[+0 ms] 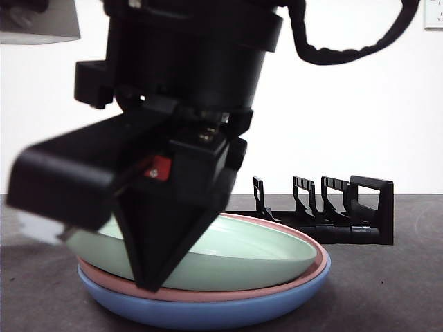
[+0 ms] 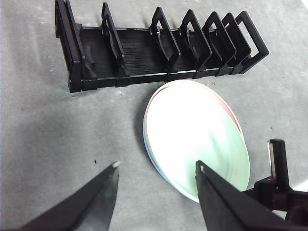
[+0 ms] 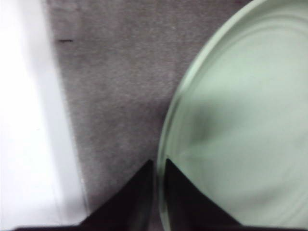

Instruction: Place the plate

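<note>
A pale green plate (image 1: 242,259) lies on top of a pink plate (image 1: 308,271) and a blue plate (image 1: 228,311) on the grey table. My right gripper (image 1: 149,277) comes down large and dark at the stack's left side. In the right wrist view its jaws (image 3: 159,161) are shut on the rim of the green plate (image 3: 240,120). The green plate's gripped side sits slightly raised. My left gripper (image 2: 156,166) hovers open above the table near the green plate (image 2: 197,139), holding nothing.
A black plate rack (image 2: 159,53) with several upright dividers stands behind the stack, seen at the right rear in the front view as the rack (image 1: 346,214). A white strip (image 3: 24,120) borders the grey surface beside the right gripper.
</note>
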Robot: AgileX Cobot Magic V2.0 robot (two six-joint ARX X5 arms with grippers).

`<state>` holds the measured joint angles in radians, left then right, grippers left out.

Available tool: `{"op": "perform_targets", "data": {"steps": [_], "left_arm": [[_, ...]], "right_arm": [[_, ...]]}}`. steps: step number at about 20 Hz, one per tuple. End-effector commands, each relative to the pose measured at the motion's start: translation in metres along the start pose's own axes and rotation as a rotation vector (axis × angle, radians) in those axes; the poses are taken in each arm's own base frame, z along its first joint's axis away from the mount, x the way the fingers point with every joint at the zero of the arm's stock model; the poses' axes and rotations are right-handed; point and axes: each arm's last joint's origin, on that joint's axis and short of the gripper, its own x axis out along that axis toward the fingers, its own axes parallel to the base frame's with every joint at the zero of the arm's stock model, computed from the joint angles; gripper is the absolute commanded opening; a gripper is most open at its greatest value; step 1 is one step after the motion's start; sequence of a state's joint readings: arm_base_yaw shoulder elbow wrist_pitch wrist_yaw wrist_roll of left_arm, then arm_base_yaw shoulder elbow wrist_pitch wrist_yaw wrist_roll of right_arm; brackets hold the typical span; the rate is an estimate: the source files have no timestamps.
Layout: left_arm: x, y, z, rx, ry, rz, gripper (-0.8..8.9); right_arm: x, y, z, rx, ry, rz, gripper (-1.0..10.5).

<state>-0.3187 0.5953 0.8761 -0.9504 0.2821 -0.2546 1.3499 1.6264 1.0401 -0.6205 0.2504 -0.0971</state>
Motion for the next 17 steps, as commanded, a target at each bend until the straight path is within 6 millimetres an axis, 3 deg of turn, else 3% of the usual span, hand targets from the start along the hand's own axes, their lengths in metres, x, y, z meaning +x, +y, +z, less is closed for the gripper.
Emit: {"op": "perform_targets", "data": {"steps": [1,4,7,12,15,17], "left_arm": [[-0.003,-0.002,0.004,0.007,-0.019,-0.001,2.5],[-0.003,-0.002,0.004,0.007,-0.02,-0.001,2.5],[-0.003,-0.002,0.004,0.007,-0.02,-0.001,2.5],[-0.003,-0.002,0.004,0.007,-0.02,-0.001,2.5],[-0.003,-0.002,0.004,0.007,-0.02,-0.001,2.5],[-0.003,-0.002,0.004,0.007,-0.02,-0.001,2.5]], "right_arm": [[0.002,0.007,0.002,-0.012,0.011,0.022,1.2],[-0.002,0.005,0.006,0.023,0.014,0.022,1.2],[-0.015,0.001,0.017,0.043,-0.015,0.02,2.5],[-0.058,-0.012,0.034,0.091,-0.098,-0.004,2.7],[-0.086,-0.035,0.025,0.157,-0.134,-0.121,2.7],[-0.103,-0.062,0.01,0.24,-0.145,-0.161,2.6]]}}
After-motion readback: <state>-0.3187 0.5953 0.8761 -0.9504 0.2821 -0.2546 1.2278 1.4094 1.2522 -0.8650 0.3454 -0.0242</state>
